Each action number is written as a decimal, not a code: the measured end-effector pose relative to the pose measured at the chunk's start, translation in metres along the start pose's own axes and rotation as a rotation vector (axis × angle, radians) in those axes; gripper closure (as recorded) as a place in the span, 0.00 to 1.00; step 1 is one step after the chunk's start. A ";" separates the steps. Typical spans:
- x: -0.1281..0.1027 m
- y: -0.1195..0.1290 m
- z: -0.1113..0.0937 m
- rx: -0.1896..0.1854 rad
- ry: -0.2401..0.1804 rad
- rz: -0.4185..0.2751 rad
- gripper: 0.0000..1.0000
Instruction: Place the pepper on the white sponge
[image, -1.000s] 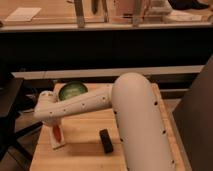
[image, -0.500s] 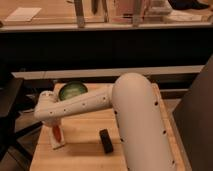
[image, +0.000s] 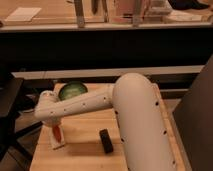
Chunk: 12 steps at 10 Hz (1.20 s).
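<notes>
The pepper (image: 57, 134) is a small red-orange sliver standing nearly upright at the near left of the wooden table (image: 85, 150). Its lower end is over the white sponge (image: 58, 144), a flat pale block lying just beneath it. My gripper (image: 53, 126) hangs right above the pepper at the end of the white arm that reaches in from the right. The arm's wrist hides the top of the pepper, and I cannot see whether the pepper is still held.
A green bowl (image: 72, 91) sits at the table's back left, behind the wrist. A small black block (image: 106, 141) lies right of the sponge. A dark chair-like frame (image: 10, 112) stands off the table's left edge.
</notes>
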 end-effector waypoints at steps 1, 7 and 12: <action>0.000 0.000 0.000 0.002 -0.001 -0.003 0.84; 0.000 -0.003 0.000 0.014 -0.003 -0.026 0.90; 0.000 -0.005 0.000 0.024 -0.003 -0.045 0.95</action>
